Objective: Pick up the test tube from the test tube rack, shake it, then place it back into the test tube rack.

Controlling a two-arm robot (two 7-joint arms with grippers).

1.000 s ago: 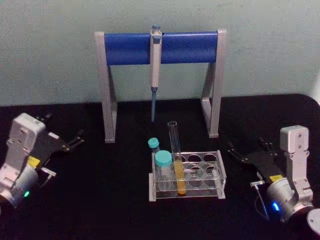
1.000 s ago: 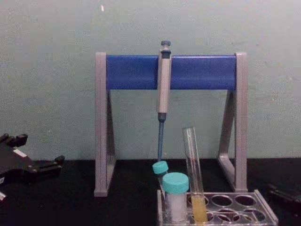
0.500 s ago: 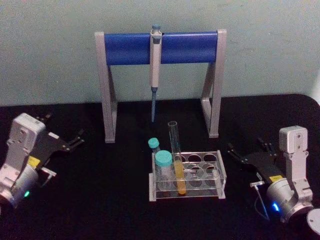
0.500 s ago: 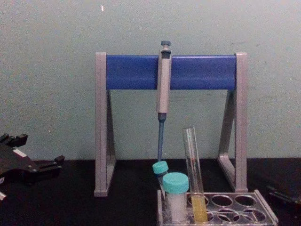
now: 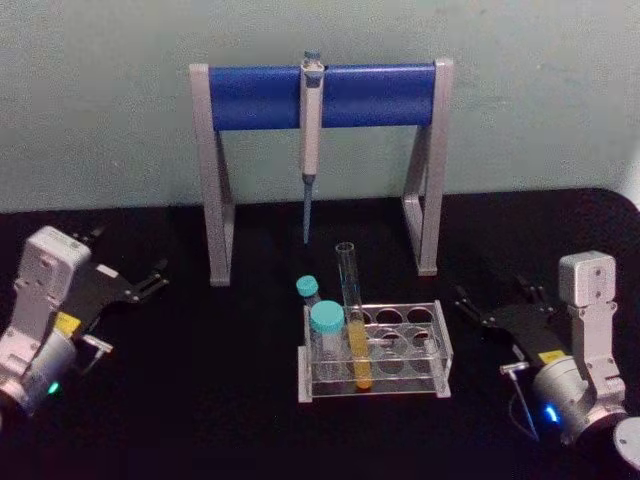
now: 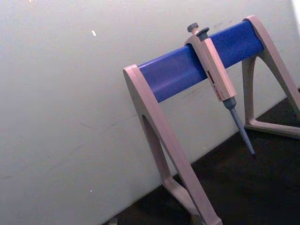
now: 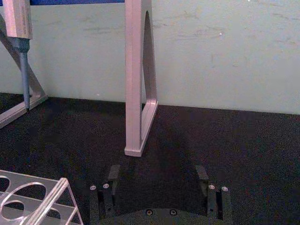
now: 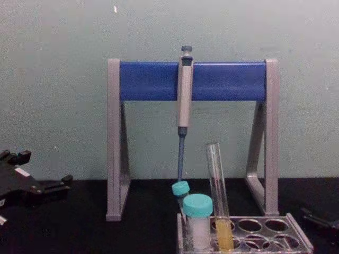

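**Colleague:** Where did the test tube sit when you looked?

**Me:** From my head view the test tube (image 5: 352, 320) stood in the test tube rack (image 5: 440, 345), in a hole near the rack's left end, leaning a little, with the yellow liquid in its lower part. The rack lay on the black worktop (image 5: 220, 400) at the middle, nearer to me than the pipette stand (image 5: 320, 95).

**Colleague:** And the tools?

**Me:** The left tool (image 5: 150, 280) hung over the worktop well to the left of the rack, and I read its fingers as spread apart, holding nothing. The right tool (image 5: 495, 300) was to the right of the rack, near it but not touching, pointed toward the far wall. In my right wrist view its two fingers (image 7: 114, 174) stood wide apart with bare worktop between them, and a corner of the rack showed off to one side, outside the gap.

**Colleague:** Anything else close to the tube?

**Me:** Two teal-capped tubes: the larger one (image 5: 326, 335) just left of the test tube in the rack, the smaller (image 5: 308, 290) behind it. A pipette (image 5: 310, 140) hung from the stand's blue bar, its tip above the worktop on the far side of the rack.
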